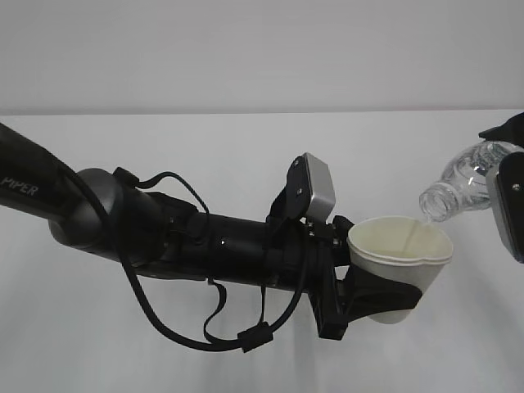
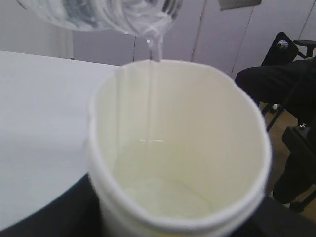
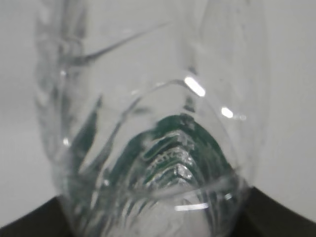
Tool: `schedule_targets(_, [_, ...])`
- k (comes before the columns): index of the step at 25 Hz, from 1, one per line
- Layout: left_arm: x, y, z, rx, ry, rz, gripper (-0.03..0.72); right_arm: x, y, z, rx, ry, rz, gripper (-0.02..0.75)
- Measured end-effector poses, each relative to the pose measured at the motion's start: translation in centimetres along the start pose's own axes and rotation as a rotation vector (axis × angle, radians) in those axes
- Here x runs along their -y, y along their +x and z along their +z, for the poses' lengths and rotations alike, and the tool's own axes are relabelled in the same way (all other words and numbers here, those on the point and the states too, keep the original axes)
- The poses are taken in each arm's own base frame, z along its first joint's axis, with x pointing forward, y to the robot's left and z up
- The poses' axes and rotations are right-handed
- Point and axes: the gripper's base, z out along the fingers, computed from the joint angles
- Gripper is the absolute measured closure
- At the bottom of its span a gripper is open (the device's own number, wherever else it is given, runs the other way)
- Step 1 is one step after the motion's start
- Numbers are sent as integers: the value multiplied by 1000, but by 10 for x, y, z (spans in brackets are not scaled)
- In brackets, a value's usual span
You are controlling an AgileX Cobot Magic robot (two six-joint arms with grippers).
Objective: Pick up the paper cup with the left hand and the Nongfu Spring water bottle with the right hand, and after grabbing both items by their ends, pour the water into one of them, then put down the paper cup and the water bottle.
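Note:
My left gripper (image 1: 383,299) is shut on the lower half of the white paper cup (image 1: 401,260), holding it upright above the table. The clear water bottle (image 1: 460,184) is tilted with its open mouth down-left over the cup's far rim. My right gripper (image 1: 509,205) is shut on the bottle's rear end at the right edge of the exterior view. In the left wrist view a thin stream of water (image 2: 154,74) falls from the bottle (image 2: 108,12) into the cup (image 2: 197,123), and water lies in its bottom. The right wrist view is filled by the bottle (image 3: 148,98), its green label (image 3: 197,143) showing through.
A white table (image 1: 246,164) lies under both arms, with a pale wall behind. The long black left arm (image 1: 123,221) with loose cables spans the left half of the exterior view. Dark chairs (image 2: 291,84) stand beyond the table's edge in the left wrist view.

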Motion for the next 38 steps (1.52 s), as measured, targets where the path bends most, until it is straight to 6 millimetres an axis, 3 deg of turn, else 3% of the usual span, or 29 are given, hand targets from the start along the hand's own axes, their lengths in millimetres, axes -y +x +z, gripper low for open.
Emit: schedule_targets(38, [0, 0, 0, 0, 0, -2, 276, 0, 0, 0, 0, 0, -27, 328])
